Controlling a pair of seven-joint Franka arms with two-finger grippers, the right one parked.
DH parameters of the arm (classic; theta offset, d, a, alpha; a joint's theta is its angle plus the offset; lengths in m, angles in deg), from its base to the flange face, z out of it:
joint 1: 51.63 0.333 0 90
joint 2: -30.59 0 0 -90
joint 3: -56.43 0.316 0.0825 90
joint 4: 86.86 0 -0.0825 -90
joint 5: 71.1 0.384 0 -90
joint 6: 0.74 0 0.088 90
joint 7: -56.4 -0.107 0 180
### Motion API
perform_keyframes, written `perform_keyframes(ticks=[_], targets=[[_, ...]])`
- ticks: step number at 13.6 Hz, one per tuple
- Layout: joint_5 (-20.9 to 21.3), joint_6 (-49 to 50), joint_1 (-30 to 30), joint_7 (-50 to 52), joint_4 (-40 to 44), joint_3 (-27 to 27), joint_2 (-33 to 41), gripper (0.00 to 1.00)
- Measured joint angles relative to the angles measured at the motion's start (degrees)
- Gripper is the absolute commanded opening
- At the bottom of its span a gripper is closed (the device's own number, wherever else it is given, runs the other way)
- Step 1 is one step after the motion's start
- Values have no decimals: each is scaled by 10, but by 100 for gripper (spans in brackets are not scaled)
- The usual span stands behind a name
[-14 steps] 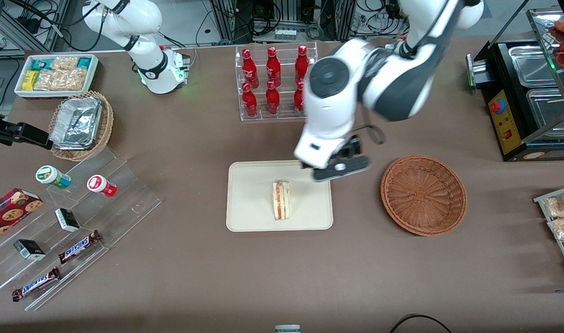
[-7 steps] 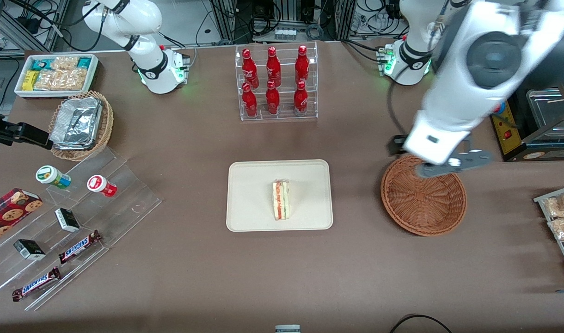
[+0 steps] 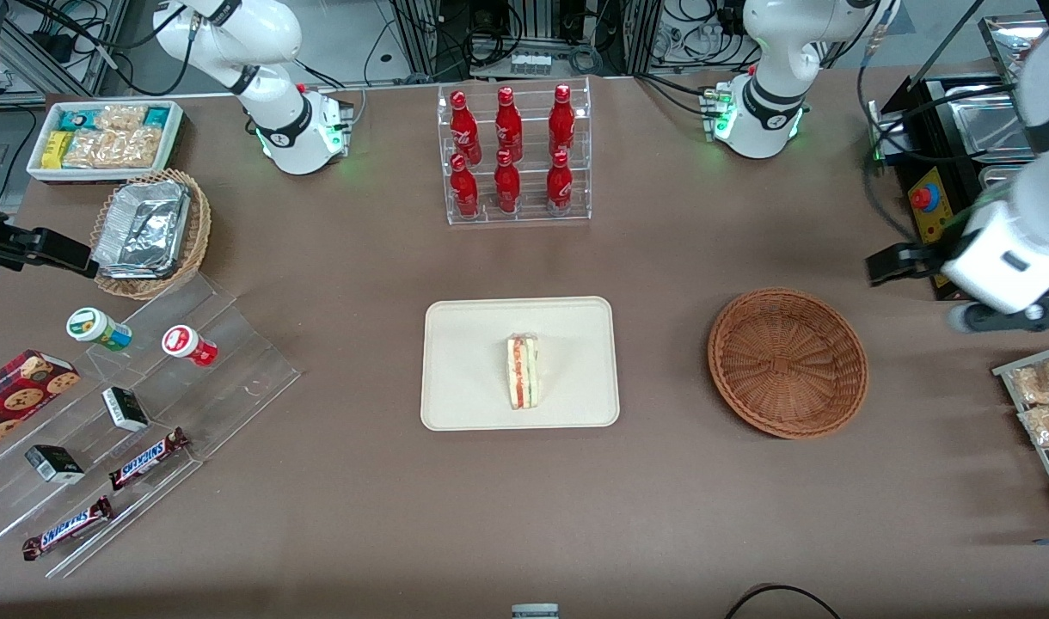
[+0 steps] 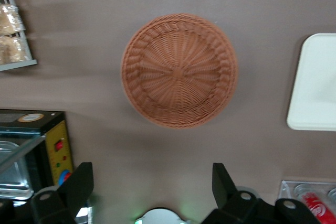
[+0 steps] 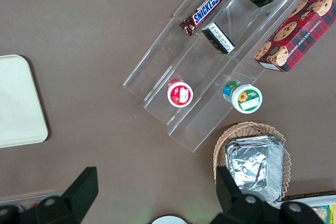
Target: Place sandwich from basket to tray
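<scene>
The sandwich lies on the cream tray with its layered cut edge facing up. The round reddish-brown basket beside the tray holds nothing. My gripper hangs above the table toward the working arm's end, past the basket and clear of it. In the left wrist view the gripper is open, its two dark fingers wide apart with only bare table between them. That view also shows the empty basket and one edge of the tray; the sandwich is out of that view.
A clear rack of red bottles stands farther from the camera than the tray. A black grill machine and a rack of snack bags lie near my gripper. Acrylic shelves of snacks and a foil-tray basket sit toward the parked arm's end.
My gripper swept from the tray's edge, over the basket, out toward the working arm's end. The sandwich stayed still on the tray.
</scene>
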Motion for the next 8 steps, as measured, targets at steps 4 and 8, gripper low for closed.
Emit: perform_keyframes(ticks=[4,8], targets=[[-14,-7,11,-67,-51,57,55,100],[-30,-10,12,-89,-68,102,71,100]])
